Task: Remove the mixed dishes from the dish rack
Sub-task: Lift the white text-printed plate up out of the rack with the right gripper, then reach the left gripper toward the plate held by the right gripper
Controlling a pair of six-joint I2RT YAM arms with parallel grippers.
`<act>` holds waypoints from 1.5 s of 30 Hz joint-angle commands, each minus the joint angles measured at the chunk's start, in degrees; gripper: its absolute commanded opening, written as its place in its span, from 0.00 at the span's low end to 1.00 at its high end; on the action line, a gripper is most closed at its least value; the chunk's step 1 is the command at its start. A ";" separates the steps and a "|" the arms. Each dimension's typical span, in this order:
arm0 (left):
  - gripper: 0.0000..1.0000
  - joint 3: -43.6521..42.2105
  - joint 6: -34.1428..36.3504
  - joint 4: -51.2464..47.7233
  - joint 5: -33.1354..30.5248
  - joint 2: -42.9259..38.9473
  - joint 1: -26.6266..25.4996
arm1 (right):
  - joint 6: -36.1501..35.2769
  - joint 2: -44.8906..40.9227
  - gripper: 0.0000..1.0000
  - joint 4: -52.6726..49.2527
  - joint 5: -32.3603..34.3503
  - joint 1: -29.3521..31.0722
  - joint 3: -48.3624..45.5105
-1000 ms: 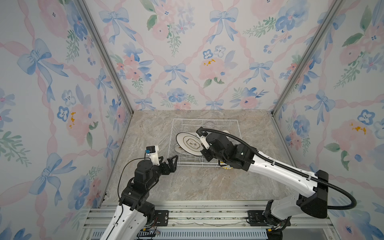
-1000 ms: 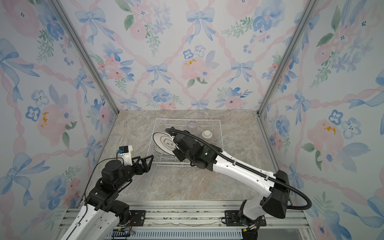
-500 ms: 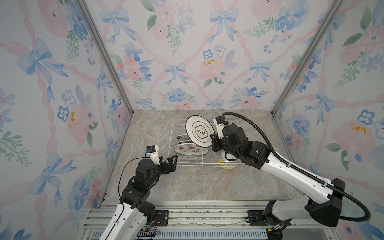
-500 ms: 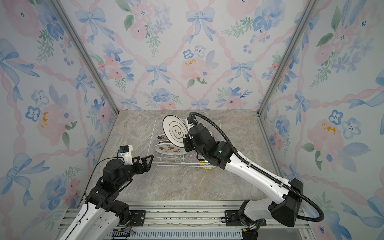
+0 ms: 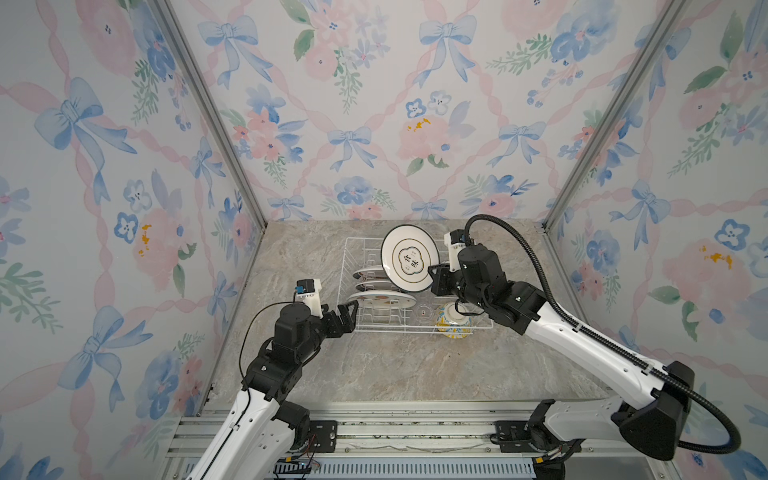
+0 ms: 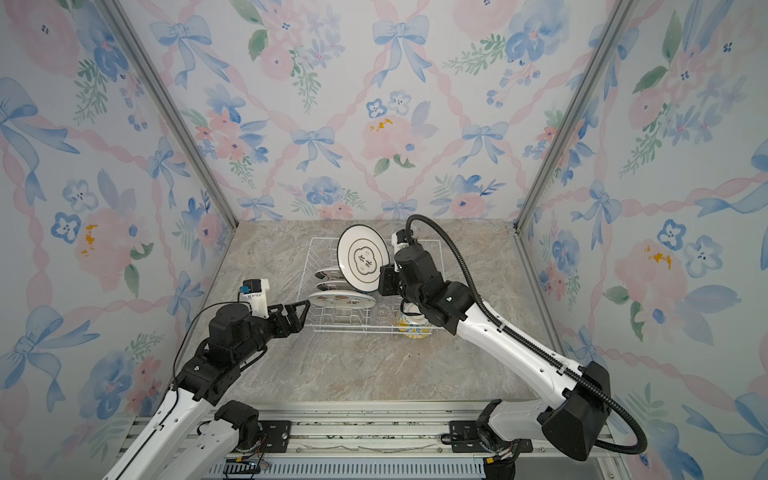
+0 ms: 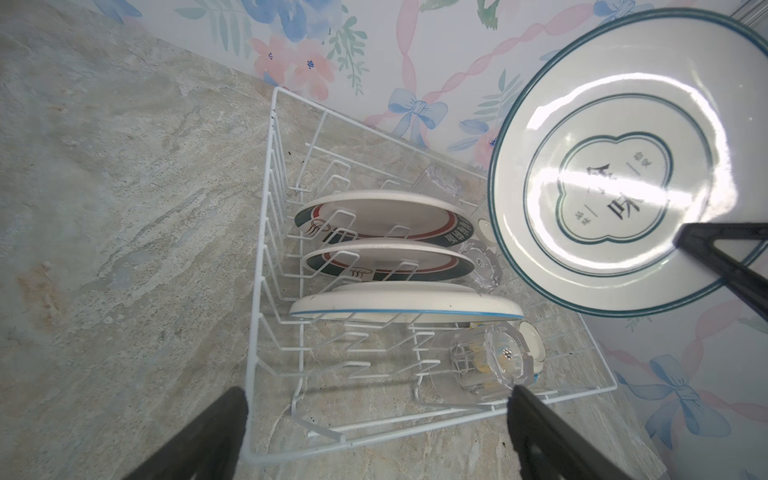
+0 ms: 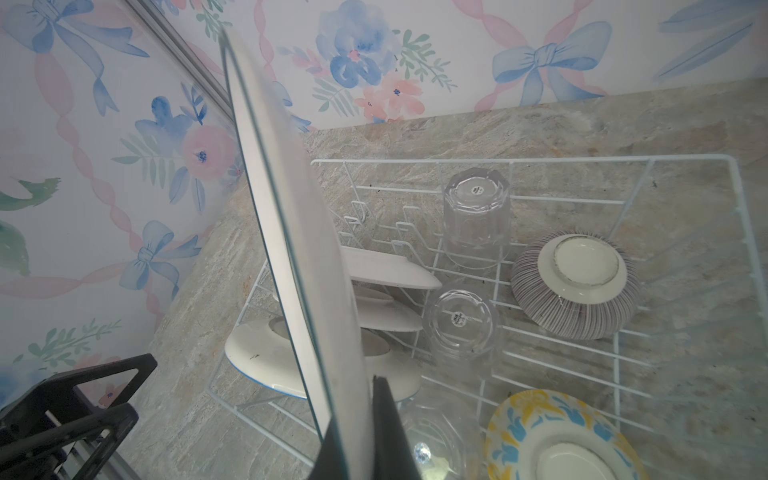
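My right gripper (image 5: 435, 277) (image 8: 365, 419) is shut on the lower edge of a white teal-rimmed plate (image 5: 409, 257) (image 6: 363, 257) (image 7: 615, 166). It holds the plate upright in the air above the dish rack (image 5: 386, 332) (image 7: 266, 249). Three plates (image 7: 386, 257) stand in the rack's dividers. Upturned glass cups (image 8: 476, 220), a purple-striped bowl (image 8: 577, 286) and a yellow-blue bowl (image 5: 453, 322) (image 8: 557, 436) fill its right half. My left gripper (image 5: 349, 316) (image 7: 376, 399) hangs open and empty just outside the rack's near left corner.
The rack sits toward the back of a marble-patterned tabletop (image 5: 374, 374), boxed in by floral walls on three sides. Bare tabletop lies in front of the rack and to its left (image 5: 299, 257).
My right gripper has lifted the teal-rimmed plate out of the rack, up and toward the back right. The left arm has moved only slightly.
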 commanded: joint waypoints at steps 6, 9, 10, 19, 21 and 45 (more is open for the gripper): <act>0.98 3.35 -3.70 7.16 5.90 3.95 -0.20 | 6.14 -1.14 0.00 8.55 -6.29 -1.65 -0.84; 0.98 4.11 -4.90 9.32 7.18 5.40 -0.21 | 8.71 -1.30 0.00 10.75 -8.65 -2.34 -2.11; 0.98 4.39 -5.23 9.96 7.58 6.01 -0.26 | 9.56 -1.24 0.00 11.80 -9.36 -2.54 -2.71; 0.98 7.86 -6.94 12.89 9.39 10.75 -0.24 | 15.71 -0.95 0.00 21.95 -14.54 -2.74 -8.06; 0.98 8.12 -7.08 14.28 10.33 11.44 -0.21 | 16.82 -0.10 0.00 23.15 -16.09 -2.68 -7.99; 0.88 11.78 -15.20 26.68 18.26 21.85 -0.23 | 20.14 2.92 0.00 27.27 -20.61 0.53 -7.52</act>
